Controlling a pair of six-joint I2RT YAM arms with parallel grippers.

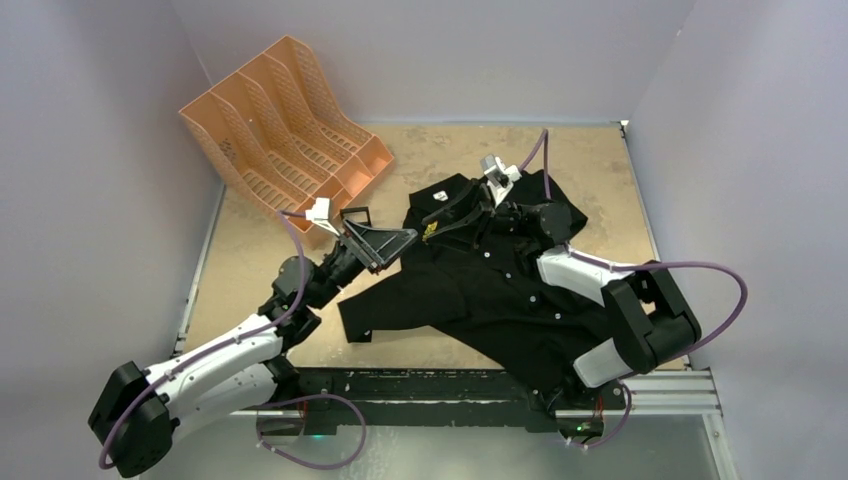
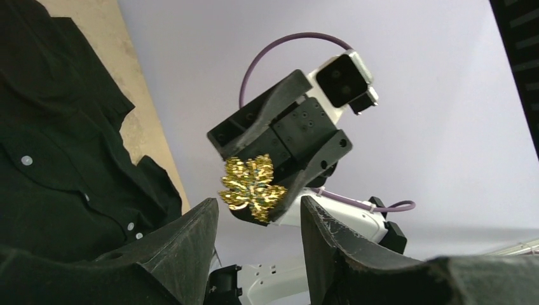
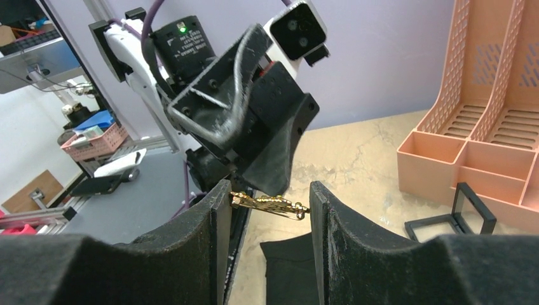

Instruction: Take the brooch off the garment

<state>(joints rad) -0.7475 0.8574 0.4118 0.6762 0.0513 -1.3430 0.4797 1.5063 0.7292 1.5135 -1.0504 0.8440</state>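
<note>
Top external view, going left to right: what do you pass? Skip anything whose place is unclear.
From the left: peach file rack → left gripper → brooch → right arm's elbow. The garment spans several of these, so it is left out.

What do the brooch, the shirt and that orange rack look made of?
Brooch: likely gold-toned metal, glittery, textured leaf surface. Shirt: matte black fabric, creased and limp. Rack: apparently moulded peach plastic, with perforated walls.

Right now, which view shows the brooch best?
Left wrist: the brooch faces the camera, its leaf shape plain. Right wrist shows the brooch edge-on; top external shows only a yellow speck.
</note>
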